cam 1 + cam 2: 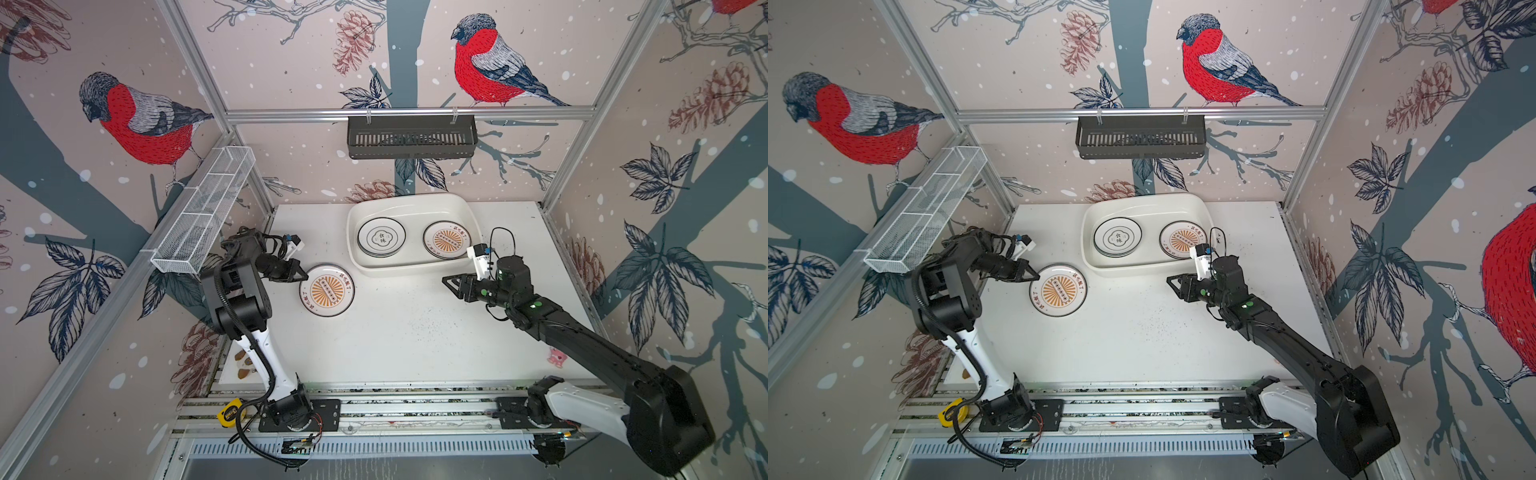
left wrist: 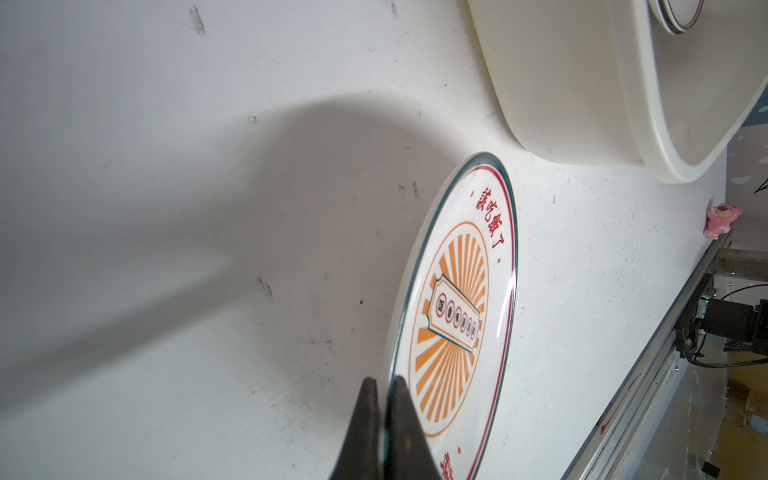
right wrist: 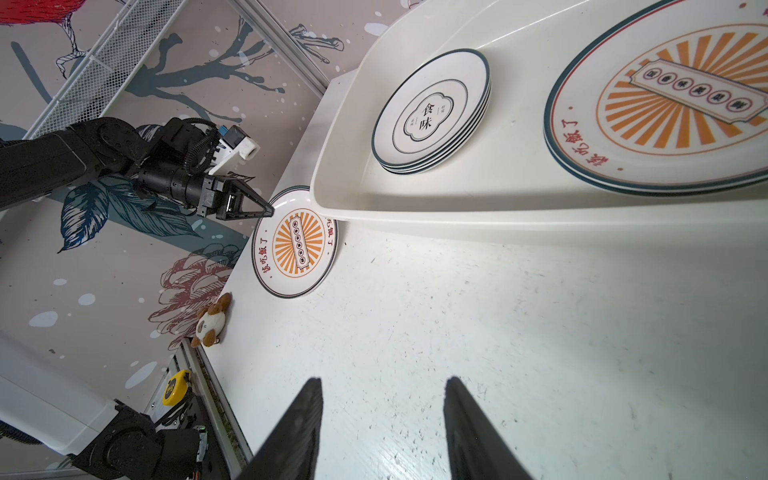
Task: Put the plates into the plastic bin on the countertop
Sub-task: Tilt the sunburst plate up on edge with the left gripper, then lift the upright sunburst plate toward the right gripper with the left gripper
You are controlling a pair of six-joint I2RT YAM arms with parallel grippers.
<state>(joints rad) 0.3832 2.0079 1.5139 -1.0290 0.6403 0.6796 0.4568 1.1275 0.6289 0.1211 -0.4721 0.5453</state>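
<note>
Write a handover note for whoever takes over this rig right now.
Left gripper: shut on the rim of the loose sunburst plate, held up off the countertop beside the plastic bin.
Right gripper: open, empty, over the countertop by the bin's front.
Done: quatrefoil-topped stack and sunburst-topped stack sit in the bin.
Left: lift the gripped plate into the bin; no other loose plate shows.

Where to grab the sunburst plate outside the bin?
Pinch the sunburst plate by its thin rim on the left arm's side, away from the plastic bin: it's shallow and face up, so only the rim fits between jaws. The left gripper is shut there.
</note>
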